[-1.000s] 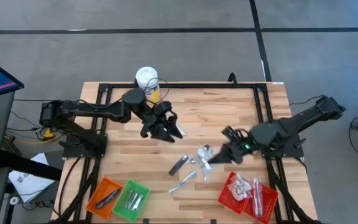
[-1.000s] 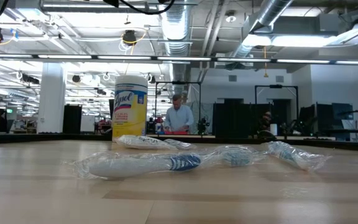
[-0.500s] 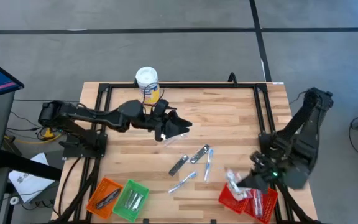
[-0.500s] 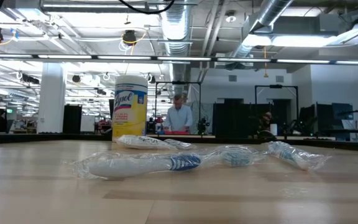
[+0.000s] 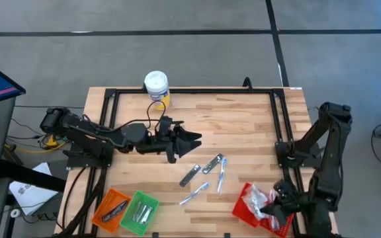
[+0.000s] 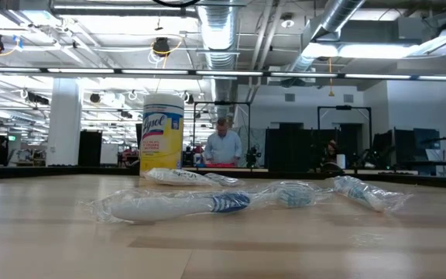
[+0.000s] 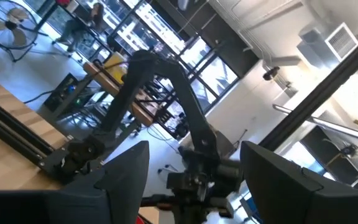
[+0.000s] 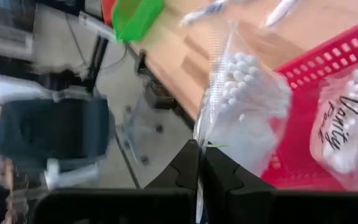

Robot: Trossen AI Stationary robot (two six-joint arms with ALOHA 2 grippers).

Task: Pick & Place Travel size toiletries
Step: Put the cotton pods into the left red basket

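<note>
Several slim wrapped toiletries lie flat on the wooden table's middle; the low view shows them as clear-wrapped sticks. My right gripper is at the near right corner over the red basket, shut on a clear bag of small white pieces. More bags, one printed, lie in the red basket. My left gripper hangs open above the table's middle left, pointing toward the right edge; its fingers have nothing between them. My right gripper pinches the clear bag's flat edge between its two shut fingers. The fingers slant down toward the left edge. The bag reaches out beyond the fingertips over the red basket's left rim; whether it rests on the basket I cannot tell.
A white-lidded yellow canister stands at the far edge. An orange basket and a green basket sit at the near left. A black frame rail runs around the table. A person stands far behind the table.
My right gripper has swung from the table's middle toward the near right corner and down, carrying the clear bag off the table to over the red basket. My left gripper has turned from pointing down to pointing level toward the right edge and shifted slightly toward the far edge.
</note>
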